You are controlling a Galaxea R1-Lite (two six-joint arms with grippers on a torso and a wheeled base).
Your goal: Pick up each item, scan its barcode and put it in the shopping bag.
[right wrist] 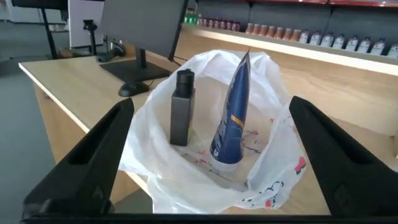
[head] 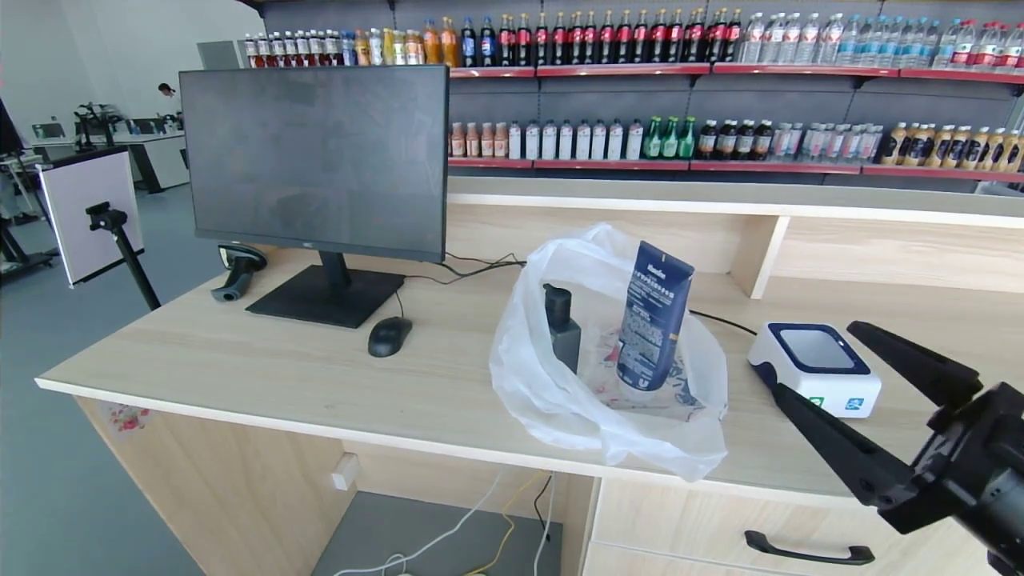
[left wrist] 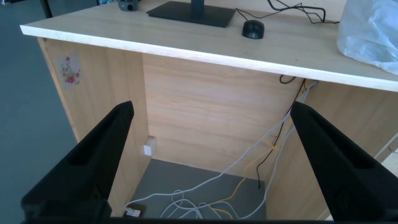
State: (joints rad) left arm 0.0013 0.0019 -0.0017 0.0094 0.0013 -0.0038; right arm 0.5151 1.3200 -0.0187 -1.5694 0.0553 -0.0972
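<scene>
Head view: blue tube [head: 654,320] and dark bottle [head: 562,328] stood inside the shopping bag [head: 528,376]; right gripper [head: 814,358] hung spread, empty. Left wrist view: left gripper [left wrist: 211,107] gaped empty in front of the counter [left wrist: 186,43]. Right wrist view: both bagged; task seemingly finished.

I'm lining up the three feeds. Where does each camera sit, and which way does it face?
Head: high, looking forward and down at the counter; right gripper shows in the foreground.
Left wrist: before the counter, facing its underside and cables, past the left gripper.
Right wrist: facing the shopping bag, past the open right gripper.
Shared: all three show the mouse.
</scene>
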